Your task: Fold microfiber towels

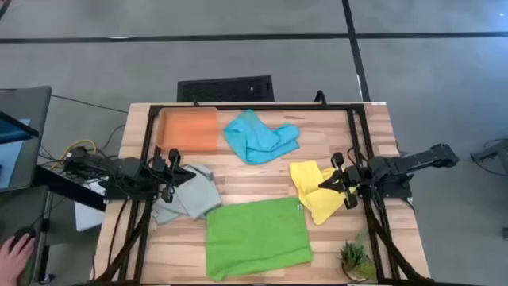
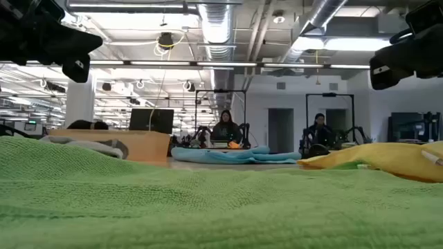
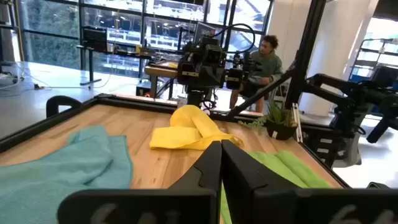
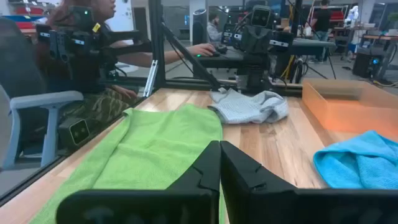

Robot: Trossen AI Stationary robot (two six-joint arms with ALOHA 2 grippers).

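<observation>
A lime green towel [image 1: 255, 237] lies spread flat at the table's near middle. A light grey towel [image 1: 189, 197] lies crumpled to its left, a yellow towel [image 1: 316, 193] crumpled to its right, and a turquoise towel [image 1: 262, 137] bunched at the far middle. My left gripper [image 1: 182, 176] hangs shut above the grey towel's far edge, fingers [image 3: 211, 163] level and pointing toward the table's right. My right gripper [image 1: 324, 184] hangs shut above the yellow towel, pointing left. The low view shows both arms [image 2: 66, 45] [image 2: 408, 59] raised clear of the cloths.
An orange flat shape [image 1: 188, 129] sits at the far left; in the right wrist view it looks like a shallow orange bin [image 4: 348, 102]. A small potted plant [image 1: 355, 259] stands at the near right corner. A person's hand [image 1: 12, 254] shows off the table's left.
</observation>
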